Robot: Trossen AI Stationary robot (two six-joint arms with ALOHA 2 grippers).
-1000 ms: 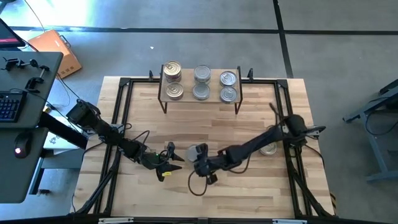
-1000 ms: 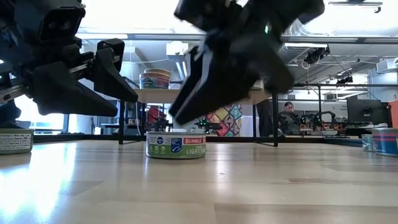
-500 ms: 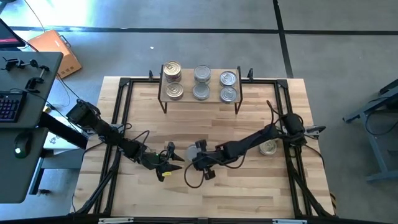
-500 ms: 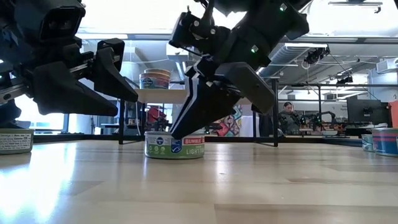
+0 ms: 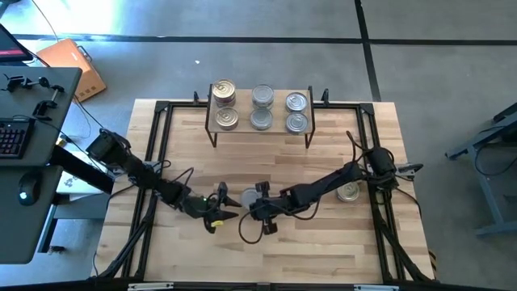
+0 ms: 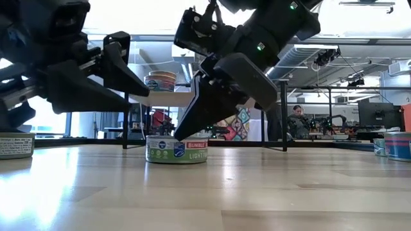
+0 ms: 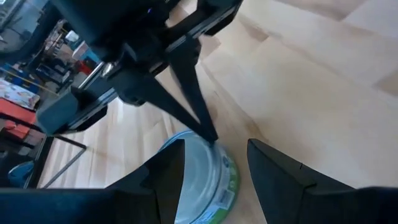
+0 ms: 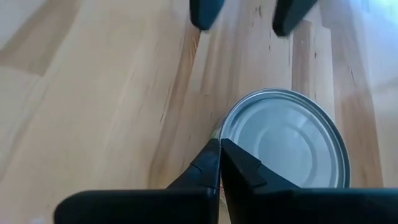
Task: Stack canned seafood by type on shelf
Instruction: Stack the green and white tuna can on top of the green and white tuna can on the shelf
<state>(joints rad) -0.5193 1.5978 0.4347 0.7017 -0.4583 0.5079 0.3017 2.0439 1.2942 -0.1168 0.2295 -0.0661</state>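
One tin of canned seafood [image 5: 249, 197] with a silvery lid [image 8: 286, 146] and a green-banded label [image 6: 176, 151] stands on its base on the tabletop, near the front middle. My right gripper [image 5: 257, 202] is shut, its tips down at this tin's top. My left gripper [image 5: 222, 212] is open, just left of the tin, its fingers [image 7: 165, 180] on either side of the tin in the left wrist view without touching it. Six more tins stand in pairs on the shelf [image 5: 242, 109] at the table's far side. My right gripper touches the tin with the tips of its shut fingers [image 8: 219, 152], at the lid's edge [image 8: 227, 124] on the near side. The fingers slant down from the table's right side [image 6: 192, 115]. The tin stays flat on the table.
Another tin [image 5: 349, 191] sits on the table under the right arm. Low down, a tin [image 6: 14, 144] shows at the left edge and another [image 6: 398, 144] at the right edge. A black frame [image 5: 153, 153] runs around the tabletop. Bare wood lies between the grippers and the shelf.
My right gripper has come down and toward the table's left onto the tin's top edge, rolled a little, and shut. The tin has slid slightly along the table toward my left gripper, staying upright.
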